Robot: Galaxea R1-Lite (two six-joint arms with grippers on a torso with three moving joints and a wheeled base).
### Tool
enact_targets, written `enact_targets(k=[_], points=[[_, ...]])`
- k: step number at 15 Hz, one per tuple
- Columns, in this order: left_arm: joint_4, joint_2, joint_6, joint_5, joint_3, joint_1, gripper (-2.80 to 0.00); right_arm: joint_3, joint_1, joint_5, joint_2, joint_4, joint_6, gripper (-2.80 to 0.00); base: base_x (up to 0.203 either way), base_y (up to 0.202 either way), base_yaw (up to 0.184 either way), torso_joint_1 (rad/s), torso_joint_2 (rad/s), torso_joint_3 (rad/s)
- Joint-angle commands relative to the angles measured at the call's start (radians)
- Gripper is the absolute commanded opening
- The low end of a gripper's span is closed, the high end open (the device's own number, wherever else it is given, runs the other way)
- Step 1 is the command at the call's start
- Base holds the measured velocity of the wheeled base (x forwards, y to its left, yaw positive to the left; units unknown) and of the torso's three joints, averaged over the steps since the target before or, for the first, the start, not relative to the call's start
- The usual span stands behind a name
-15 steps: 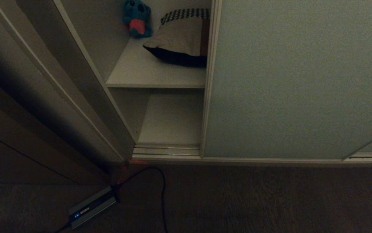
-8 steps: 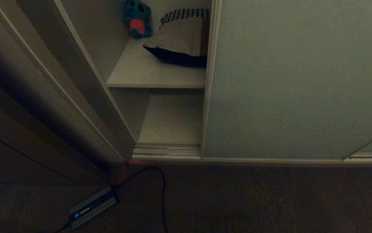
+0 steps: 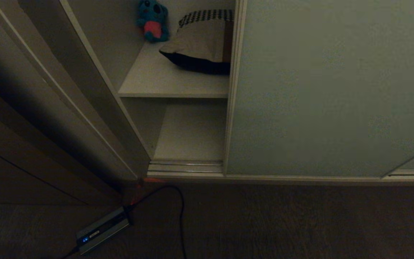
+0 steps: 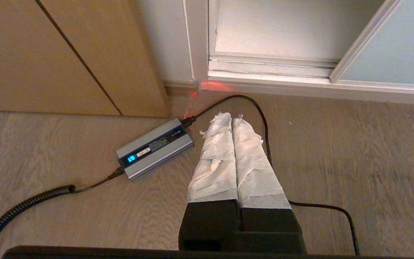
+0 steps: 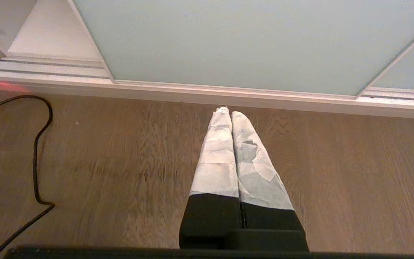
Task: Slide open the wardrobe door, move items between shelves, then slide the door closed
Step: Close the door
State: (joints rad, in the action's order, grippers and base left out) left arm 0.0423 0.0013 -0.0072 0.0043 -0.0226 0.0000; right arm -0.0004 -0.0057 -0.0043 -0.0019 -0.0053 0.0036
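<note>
The pale grey-green sliding wardrobe door (image 3: pixel 329 90) stands partly slid aside, leaving a gap at its left. In that gap, on the upper shelf (image 3: pixel 156 84), lie a cushion (image 3: pixel 201 41) with a houndstooth band and a teal koala plush (image 3: pixel 153 19) with a pink belly. The lower shelf (image 3: pixel 192 133) holds nothing. Neither arm shows in the head view. My left gripper (image 4: pixel 231 116) is shut and empty above the wooden floor near a power brick. My right gripper (image 5: pixel 227 112) is shut and empty over the floor before the door (image 5: pixel 250 39).
A grey power brick (image 3: pixel 100 230) with a blue light lies on the floor left of the opening, its black cable (image 3: pixel 180 216) curling across the boards. Brown wooden panelling (image 3: pixel 19 154) stands at the left. A ribbed metal track (image 3: pixel 185 167) runs along the wardrobe's foot.
</note>
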Motion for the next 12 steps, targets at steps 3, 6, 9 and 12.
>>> enact_targets(k=[3,6,9,12], points=[[0.001,0.000,0.000,0.000,0.000,0.000,-2.80,0.003,0.000,0.000,0.002,-0.001,-0.001,-2.80,0.000,0.000,0.000,0.000,0.00,0.000],[0.001,0.000,0.000,0.000,0.000,0.000,-2.80,0.003,0.000,0.000,0.002,-0.001,-0.001,-2.80,0.000,0.000,0.000,0.000,0.00,0.000],[0.001,0.000,0.000,0.000,0.000,0.000,-2.80,0.003,0.000,0.000,0.002,-0.001,-0.001,-2.80,0.000,0.000,0.000,0.000,0.00,0.000],[0.001,0.000,0.001,0.000,0.000,0.000,-2.80,0.003,0.000,0.000,0.002,-0.001,-0.001,-2.80,0.000,0.000,0.000,0.000,0.00,0.000]])
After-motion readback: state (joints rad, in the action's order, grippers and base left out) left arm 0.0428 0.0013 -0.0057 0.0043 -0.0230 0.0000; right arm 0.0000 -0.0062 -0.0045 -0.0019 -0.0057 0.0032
